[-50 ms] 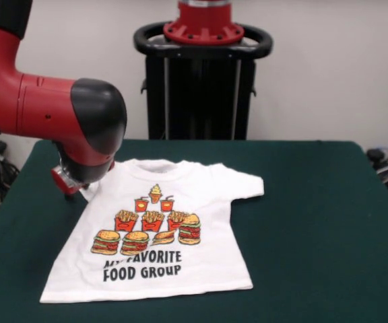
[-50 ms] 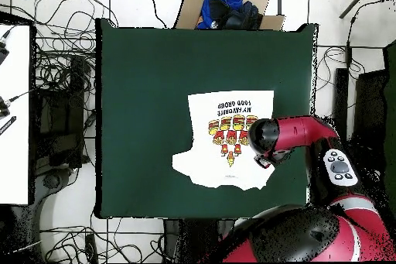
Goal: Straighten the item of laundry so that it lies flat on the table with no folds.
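Observation:
The item of laundry (image 1: 160,249), a small white T-shirt with burgers, fries and drinks above "MY FAVORITE FOOD GROUP", lies print-up and mostly flat on the dark green table (image 1: 315,222). Its right sleeve in the front view is spread out. The left sleeve is bunched under my gripper (image 1: 69,188), which sits low at that shoulder; the bulky red and black arm hides most of it. From overhead the shirt (image 2: 209,160) lies right of the middle of the table (image 2: 147,83), and the gripper (image 2: 265,160) is at the shirt's right edge near the collar.
The black pedestal (image 1: 201,87) stands behind the table's far edge. Overhead, a cardboard box (image 2: 228,9) with blue and dark items sits beyond the top edge. Cables cover the floor to the left, beside a white surface (image 2: 11,114).

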You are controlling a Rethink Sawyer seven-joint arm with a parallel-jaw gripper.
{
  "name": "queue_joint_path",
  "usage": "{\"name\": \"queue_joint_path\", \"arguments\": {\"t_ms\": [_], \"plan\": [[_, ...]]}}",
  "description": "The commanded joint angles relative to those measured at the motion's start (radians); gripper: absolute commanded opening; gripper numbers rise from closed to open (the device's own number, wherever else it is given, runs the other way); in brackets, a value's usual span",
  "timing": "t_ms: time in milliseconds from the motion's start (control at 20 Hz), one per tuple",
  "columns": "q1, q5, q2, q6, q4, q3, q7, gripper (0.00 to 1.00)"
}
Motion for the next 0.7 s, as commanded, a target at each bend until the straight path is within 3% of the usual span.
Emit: {"name": "queue_joint_path", "arguments": {"t_ms": [50,700], "plan": [[0.025,0.000,0.045,0.080,-0.042,0.006,-0.087,0.00],[0.022,0.006,0.033,0.083,-0.030,0.003,-0.090,0.00]]}}
